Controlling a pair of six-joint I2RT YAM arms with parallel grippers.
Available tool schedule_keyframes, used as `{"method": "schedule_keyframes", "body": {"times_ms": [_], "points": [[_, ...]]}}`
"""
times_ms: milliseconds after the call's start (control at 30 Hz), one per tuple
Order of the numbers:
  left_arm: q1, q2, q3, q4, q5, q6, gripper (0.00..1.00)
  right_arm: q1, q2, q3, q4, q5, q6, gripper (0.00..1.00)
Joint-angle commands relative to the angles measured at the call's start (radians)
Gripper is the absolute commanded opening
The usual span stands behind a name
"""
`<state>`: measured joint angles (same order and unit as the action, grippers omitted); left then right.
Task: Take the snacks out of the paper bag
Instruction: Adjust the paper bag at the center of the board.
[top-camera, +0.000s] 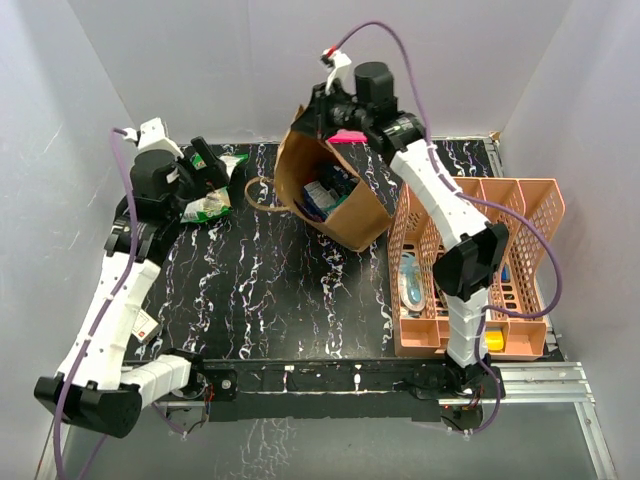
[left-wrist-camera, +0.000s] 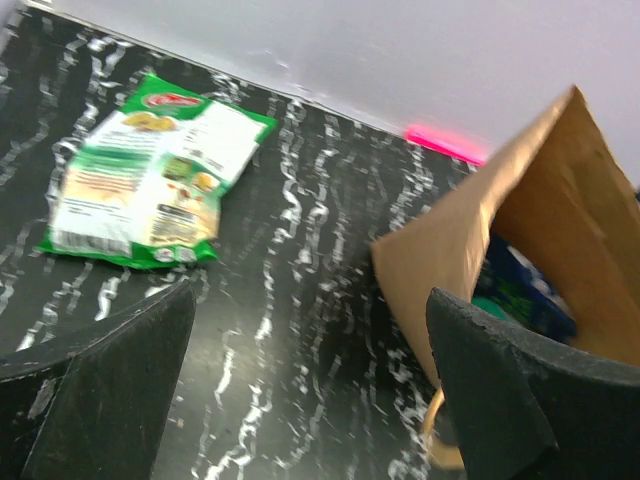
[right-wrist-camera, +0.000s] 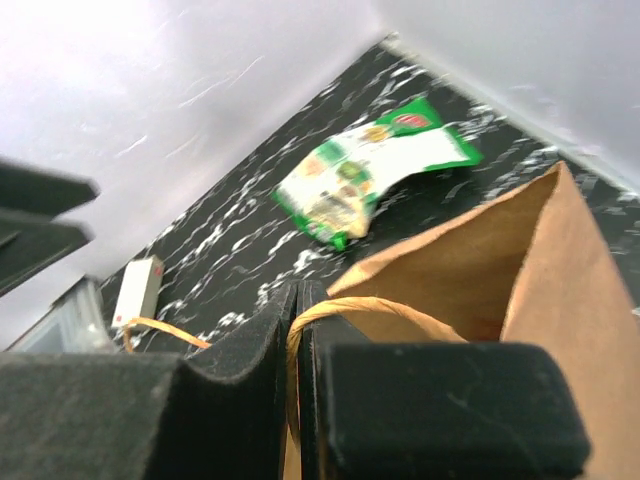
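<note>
The bag (top-camera: 350, 215) stands toward the back of the tabletop (top-camera: 270, 290) with packets (top-camera: 325, 195) inside. One packet (top-camera: 207, 207) lies left of it, the organiser (top-camera: 520, 200) right.

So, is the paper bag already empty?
Not empty: blue packets show inside the paper bag; one green-white packet lies outside on the table.

Paper bag (top-camera: 335, 195): brown kraft paper, matt, creased. Its twisted paper-cord handle (right-wrist-camera: 370, 303) is pinched in the right end effector (right-wrist-camera: 298, 340).
Snack packet (left-wrist-camera: 150, 175), ahead-left of the left end effector (left-wrist-camera: 310, 305): glossy printed film, crinkled.
End effector fingers (left-wrist-camera: 110, 390): black, matt, grainy.
Desk (top-camera: 270, 290): black, marble-patterned, faint sheen.
Organiser (top-camera: 520, 205): salmon-pink perforated plastic.
</note>
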<state>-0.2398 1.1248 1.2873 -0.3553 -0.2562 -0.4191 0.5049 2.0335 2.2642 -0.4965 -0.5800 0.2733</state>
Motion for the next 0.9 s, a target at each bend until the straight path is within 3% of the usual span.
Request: {"method": "schedule_keyframes", "body": {"times_ms": [0,133,267,433,733,867], "points": [[-0.002,-0.048,0.013,-0.142,0.209,-0.125,0.98,-0.123,-0.130,-0.015,0.135,0.104,0.033,0.08],[-0.002,-0.085,-0.009,-0.220,0.349,-0.214,0.98,-0.230,-0.135,-0.004,0.166,0.085,-0.019,0.08],[-0.003,-0.150,-0.042,-0.314,0.367,-0.262,0.99,-0.369,-0.102,0.007,0.259,-0.071,0.003,0.08],[-0.001,-0.180,-0.059,-0.356,0.396,-0.309,0.98,-0.486,0.028,0.193,0.290,-0.213,0.042,0.08],[-0.002,-0.187,-0.087,-0.322,0.446,-0.354,0.98,-0.502,0.067,0.261,0.429,-0.302,0.056,0.08],[-0.003,-0.187,-0.112,-0.251,0.486,-0.325,0.98,-0.442,0.011,0.123,0.416,-0.329,0.064,0.08]]}}
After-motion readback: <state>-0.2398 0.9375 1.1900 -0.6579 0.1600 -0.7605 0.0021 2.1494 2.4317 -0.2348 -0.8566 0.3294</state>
